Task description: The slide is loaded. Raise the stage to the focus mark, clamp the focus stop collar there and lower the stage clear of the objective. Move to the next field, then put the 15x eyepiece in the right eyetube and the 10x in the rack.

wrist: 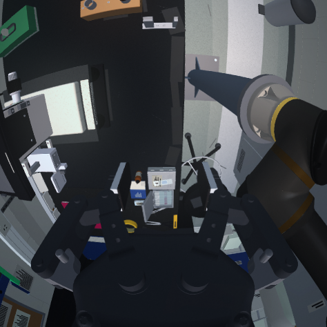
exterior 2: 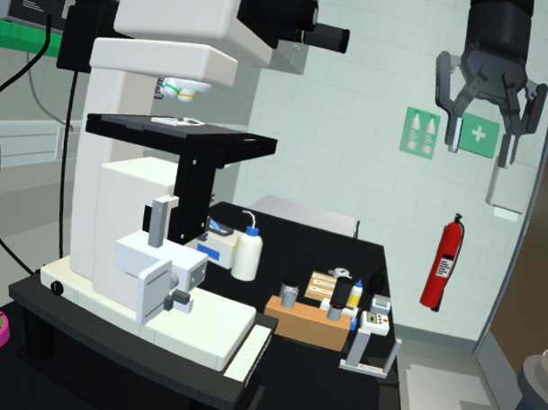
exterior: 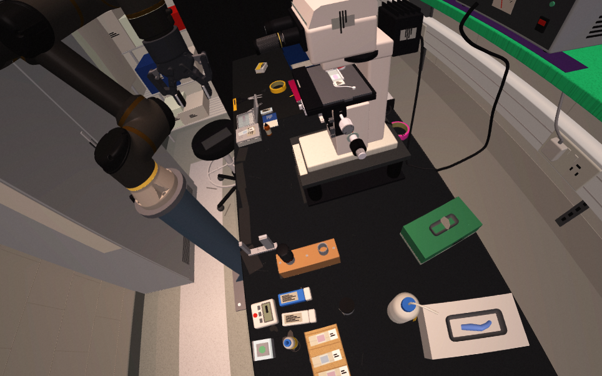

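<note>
The slide (exterior: pixel 338 79) on the black stage (exterior: pixel 340 87) is partly hidden under the microscope head (exterior: pixel 339 26). The stage (exterior 2: pixel 181 132) sits a short way below the objectives (exterior 2: pixel 180 91). The focus knobs (exterior: pixel 356 145) stick out from the stand's front. One eyepiece (exterior 2: pixel 326 36) sits in an eyetube at the head. A dark eyepiece (exterior 2: pixel 340 294) stands in the orange rack (exterior: pixel 308 258), whose other hole (exterior: pixel 323 248) is empty. My gripper (exterior: pixel 191 88) hangs high off the bench's left edge, far from the microscope, open and holding nothing.
Behind the microscope a black box (exterior: pixel 401 22) feeds a cable (exterior: pixel 485 80). A green box (exterior: pixel 440 228), wash bottle (exterior: pixel 403 307), slide boxes (exterior: pixel 326 348) and timer (exterior: pixel 264 313) lie at the near end. A stool (exterior: pixel 213 140) stands left of the bench.
</note>
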Available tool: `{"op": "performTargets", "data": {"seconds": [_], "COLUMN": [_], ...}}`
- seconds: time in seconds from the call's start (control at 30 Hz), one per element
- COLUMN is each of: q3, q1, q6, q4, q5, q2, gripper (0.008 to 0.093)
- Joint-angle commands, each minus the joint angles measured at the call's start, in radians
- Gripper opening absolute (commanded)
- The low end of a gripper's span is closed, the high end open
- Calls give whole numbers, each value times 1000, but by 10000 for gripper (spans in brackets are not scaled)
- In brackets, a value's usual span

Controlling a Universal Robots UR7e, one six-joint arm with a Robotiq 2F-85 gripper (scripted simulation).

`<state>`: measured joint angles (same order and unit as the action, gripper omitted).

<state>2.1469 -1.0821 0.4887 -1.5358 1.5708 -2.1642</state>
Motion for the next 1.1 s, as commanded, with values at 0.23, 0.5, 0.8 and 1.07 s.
{"op": "performTargets", "data": {"seconds": [0.23, 0.5, 0.8, 1.07], "q3": [-1, -97, -437, -764], "q1": [0, 60, 270, 470], "q6": [1, 112, 512, 896], "q4": [0, 101, 464, 814], "q5": [0, -53, -244, -427], "q2": [1, 157, 712, 1240], "gripper": [680, 680, 680, 680]}}
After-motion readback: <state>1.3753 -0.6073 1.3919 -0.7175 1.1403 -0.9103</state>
